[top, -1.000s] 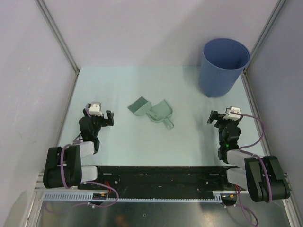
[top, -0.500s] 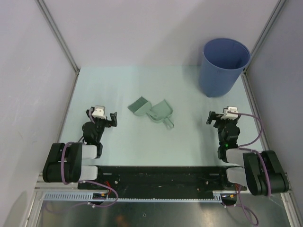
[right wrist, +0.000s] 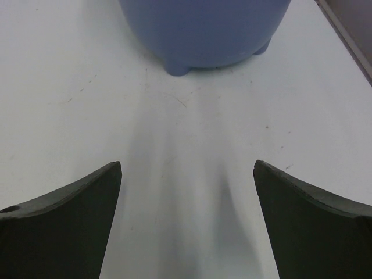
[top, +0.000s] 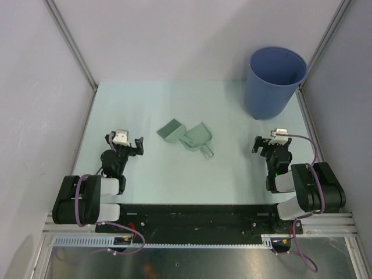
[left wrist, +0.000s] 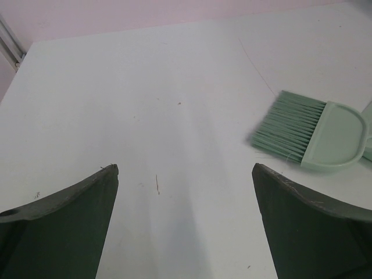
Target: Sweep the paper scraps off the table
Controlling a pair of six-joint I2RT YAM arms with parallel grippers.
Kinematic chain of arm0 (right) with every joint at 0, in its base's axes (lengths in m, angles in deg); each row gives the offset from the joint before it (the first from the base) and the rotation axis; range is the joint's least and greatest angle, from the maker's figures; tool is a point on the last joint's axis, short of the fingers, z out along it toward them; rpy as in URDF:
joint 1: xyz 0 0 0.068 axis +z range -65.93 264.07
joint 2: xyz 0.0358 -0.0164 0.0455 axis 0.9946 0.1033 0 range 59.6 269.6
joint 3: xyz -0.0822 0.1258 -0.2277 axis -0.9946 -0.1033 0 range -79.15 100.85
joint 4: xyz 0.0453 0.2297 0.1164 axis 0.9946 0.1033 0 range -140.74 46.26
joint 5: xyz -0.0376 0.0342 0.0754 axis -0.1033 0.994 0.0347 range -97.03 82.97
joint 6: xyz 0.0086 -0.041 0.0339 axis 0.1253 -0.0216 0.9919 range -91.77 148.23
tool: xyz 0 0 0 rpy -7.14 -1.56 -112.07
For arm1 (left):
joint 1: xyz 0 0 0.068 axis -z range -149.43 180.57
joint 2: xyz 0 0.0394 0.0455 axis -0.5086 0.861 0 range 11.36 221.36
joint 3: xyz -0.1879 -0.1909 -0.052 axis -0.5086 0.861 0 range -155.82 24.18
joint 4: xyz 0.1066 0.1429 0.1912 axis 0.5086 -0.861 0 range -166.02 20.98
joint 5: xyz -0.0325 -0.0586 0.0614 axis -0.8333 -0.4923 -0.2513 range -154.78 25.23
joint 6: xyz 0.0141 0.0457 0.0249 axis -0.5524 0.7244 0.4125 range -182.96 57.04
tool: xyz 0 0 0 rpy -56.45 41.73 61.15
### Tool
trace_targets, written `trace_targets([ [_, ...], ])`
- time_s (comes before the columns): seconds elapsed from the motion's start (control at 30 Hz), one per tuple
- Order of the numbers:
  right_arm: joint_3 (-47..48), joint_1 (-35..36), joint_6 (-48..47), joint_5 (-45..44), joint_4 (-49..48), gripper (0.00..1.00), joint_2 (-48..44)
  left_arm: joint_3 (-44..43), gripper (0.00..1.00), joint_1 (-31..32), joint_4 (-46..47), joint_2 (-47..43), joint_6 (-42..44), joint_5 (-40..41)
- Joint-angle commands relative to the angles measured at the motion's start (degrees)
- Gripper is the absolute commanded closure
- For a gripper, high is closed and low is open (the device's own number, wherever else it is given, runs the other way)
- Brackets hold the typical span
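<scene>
Left gripper (top: pixel 124 143) stands with its jaws fully apart and holds nothing, low over the left half of the table (top: pixel 174 104), with its fingers pointing towards the far side. Right gripper (top: pixel 272 145) is likewise wide open and empty, low over the right half. It faces the base of the blue bucket (top: pixel 274 81), which stands upright in the far right corner. The pale green hand brush (top: pixel 170 129) and dustpan (top: pixel 197 138) lie side by side near the centre, apparently touching, between the two grippers and apart from both. Paper scraps: none can be made out on the tabletop in any view, and the bucket's interior is too dim to judge.
</scene>
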Motion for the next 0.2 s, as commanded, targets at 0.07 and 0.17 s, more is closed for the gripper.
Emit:
trace_targets([
  [0.07, 1.05, -0.30, 0.44, 0.78, -2.04, 0.00, -0.77, -0.71, 0.00, 0.07, 3.03, -0.02, 0.05, 1.10],
  [0.17, 1.05, -0.38, 0.44, 0.70, -2.22, 0.00, -0.68, -0.62, 0.00, 0.07, 3.03, -0.02, 0.05, 1.10],
])
